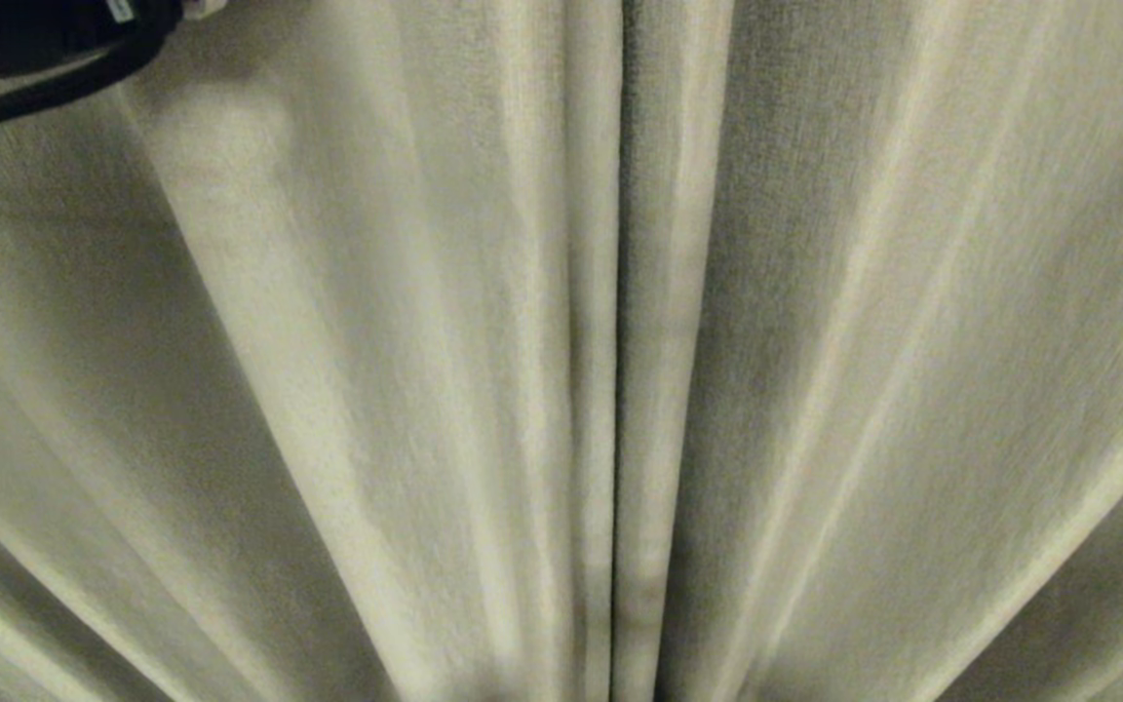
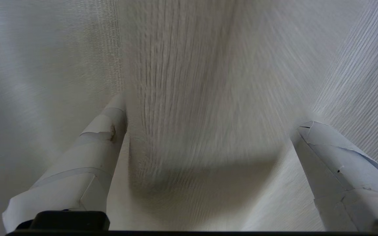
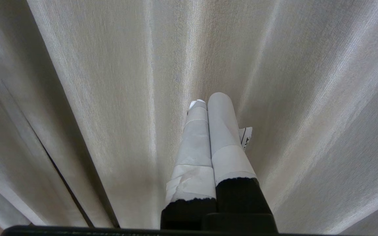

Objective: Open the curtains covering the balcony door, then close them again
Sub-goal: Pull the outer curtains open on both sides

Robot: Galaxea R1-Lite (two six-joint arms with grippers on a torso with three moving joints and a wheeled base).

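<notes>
While the cream pleated curtains [image 1: 347,390] hang closed, their hemmed edges meeting at centre of the head view, the left gripper [image 2: 208,131] stands with jaws spread wide around a fabric fold. The right gripper [image 3: 208,105] points at the fabric, fingers pressed together, empty.

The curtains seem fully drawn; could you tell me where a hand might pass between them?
Only the dark seam where the two curtains meet offers a way through. Elsewhere pleats crowd unbroken. The open left end effector straddles a fold; the shut right end effector points at the fabric.
</notes>
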